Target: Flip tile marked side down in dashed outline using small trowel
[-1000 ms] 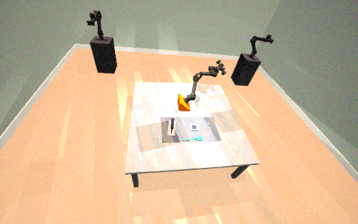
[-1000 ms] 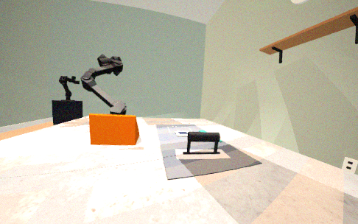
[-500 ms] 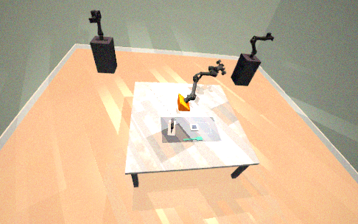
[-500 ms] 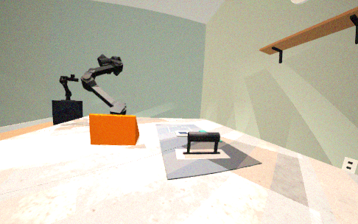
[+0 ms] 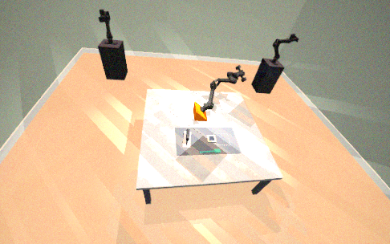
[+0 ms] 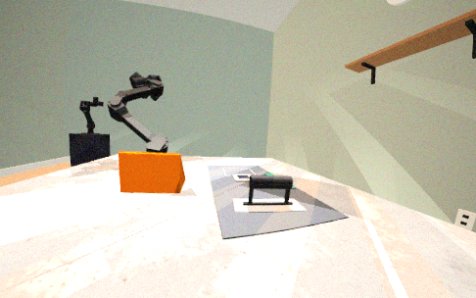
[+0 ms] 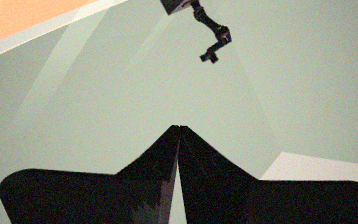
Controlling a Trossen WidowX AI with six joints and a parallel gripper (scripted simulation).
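The tile (image 5: 212, 138) (image 6: 236, 178) lies flat on the grey mat (image 5: 233, 149) (image 6: 233, 229), white with a dark square showing on top. Faint light dashes (image 5: 224, 144) show on the mat to its right in the top view. The small green trowel (image 5: 210, 152) lies near the mat's front edge, apart from the tile; in the exterior view it is mostly hidden behind the black-handled tool. My gripper (image 7: 180, 126) is shut with its fingertips together and nothing between them. It is raised high beyond the back of the mat, well away from tile and trowel.
A black-handled tool with a white flat plate (image 5: 187, 137) (image 6: 271, 182) stands on the mat's left part. An orange block (image 5: 199, 113) (image 6: 151, 173) stands on the table (image 5: 159, 168) between the arm's base and the mat. Two other arms stand on dark pedestals (image 5: 113, 60) (image 5: 267, 76) away from the table.
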